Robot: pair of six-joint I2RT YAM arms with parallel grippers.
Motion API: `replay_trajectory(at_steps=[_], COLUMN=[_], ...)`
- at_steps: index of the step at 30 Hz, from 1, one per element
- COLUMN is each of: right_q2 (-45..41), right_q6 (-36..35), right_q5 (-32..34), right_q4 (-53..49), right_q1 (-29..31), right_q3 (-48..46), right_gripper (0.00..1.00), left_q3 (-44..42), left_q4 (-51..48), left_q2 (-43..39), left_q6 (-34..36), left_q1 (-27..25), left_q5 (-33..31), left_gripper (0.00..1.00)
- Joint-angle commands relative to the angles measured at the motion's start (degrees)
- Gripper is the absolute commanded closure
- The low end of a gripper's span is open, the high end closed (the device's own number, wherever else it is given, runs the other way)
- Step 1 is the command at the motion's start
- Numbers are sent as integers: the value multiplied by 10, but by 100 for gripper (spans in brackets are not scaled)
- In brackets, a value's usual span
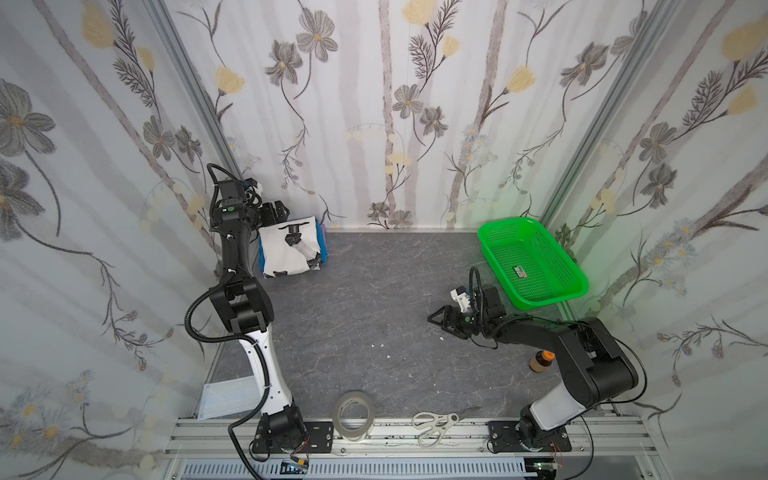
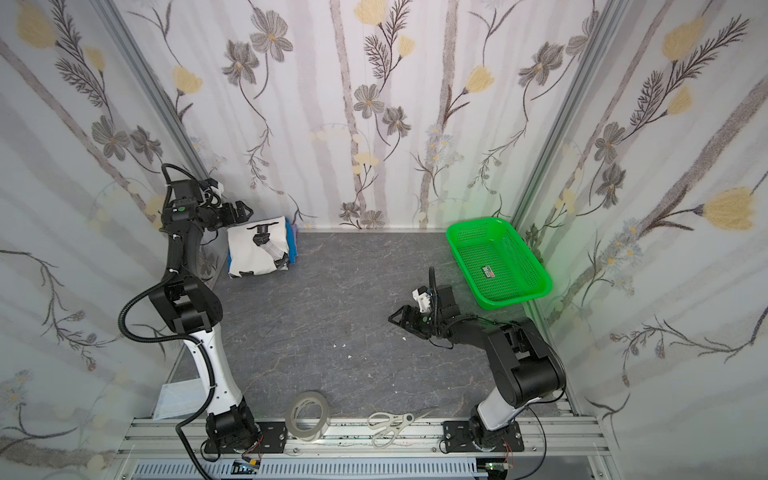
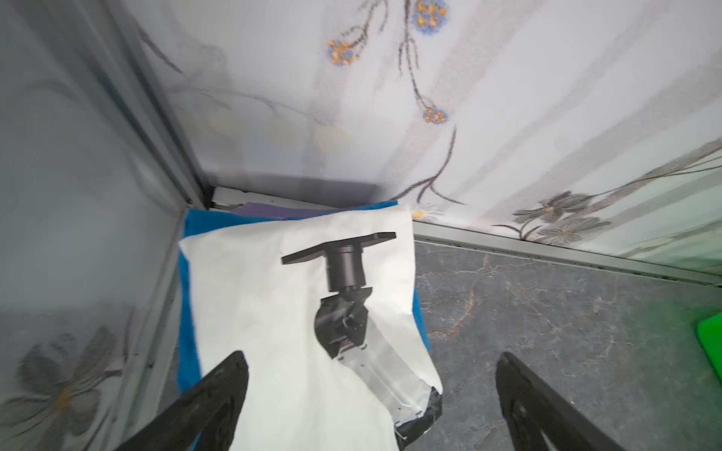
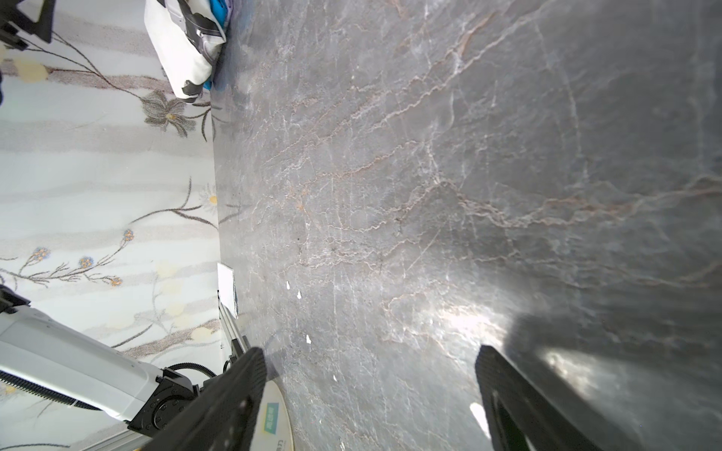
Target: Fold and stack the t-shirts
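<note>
Grey marbled tabletop [image 1: 374, 316], floral-papered walls [image 1: 374, 104], folded white t-shirt [image 1: 282, 257] in far corner

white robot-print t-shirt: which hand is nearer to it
Left. The left hand is open right at the edge of the white t-shirt in the far left corner. The right hand, also open, is well apart from it across the table, near the green basket.

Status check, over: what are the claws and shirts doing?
Left gripper open, empty, at the white t-shirt; right gripper open, empty, over tabletop. White t-shirt folded, lying on blue t-shirt, back-left corner. Green mesh basket, scissors well apart.
</note>
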Motion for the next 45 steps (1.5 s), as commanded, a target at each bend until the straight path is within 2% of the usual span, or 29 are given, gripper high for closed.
replay_trajectory(at_steps=[1,7,11,17,20,22,26,29,31,34,36,38,40,42,45], right_q2=[-23,-84,-116,-166,-206,-228,-261,-290,-303,-322,-339,-350,-347,-325,-275], right_q6=[-23,-57,-69,-109,-129,-143,-176,-203,-223,-317,-360,-388,-409,-415,-423], right_q5=[1,25,36,74,99,119,195,265,336,420,475,498,538,552,558], right_q4=[-3,-72,-94,-165,-200,-211,-213,-175,-139,-44,59,123,187,216,268], right_q1=[5,9,9,8,9,9,8,10,10,13,11,-2,-11,-24,-40], right_q3=[10,20,17,37,51,53,82,85,78,30,-22,-52,-84,-89,-96], right_gripper=[14,12,12,11,10,9,7,4,3,0,0,0,0,0,0], left_q3=[-7,-35,-32,-22,-43,-108,-360,-522,-634,-781,-843,-893,-962,-1041,-1100], left_q4=[25,81,90,89,90,114,242,303,347,404,409,428,499,582,614], left_q2=[31,66,86,88,46,-15,-210,-347,-438,-566,-615,-636,-659,-674,-688], left_q6=[-50,-89,-97,-125,-129,-130,-127,-125,-118,-84,-90,-103,-87,-65,-39], left_q1=[-1,-2,-1,7,7,2,-24,-53,-83,-150,-166,-166,-169,-171,-172], left_q5=[51,-31,-53,-21,-2,0,-36,-74,-113,-231,-264,-270,-263,-270,-301], left_gripper=[0,0,0,0,0,0,0,0,0,0,0,0,0,0,0])
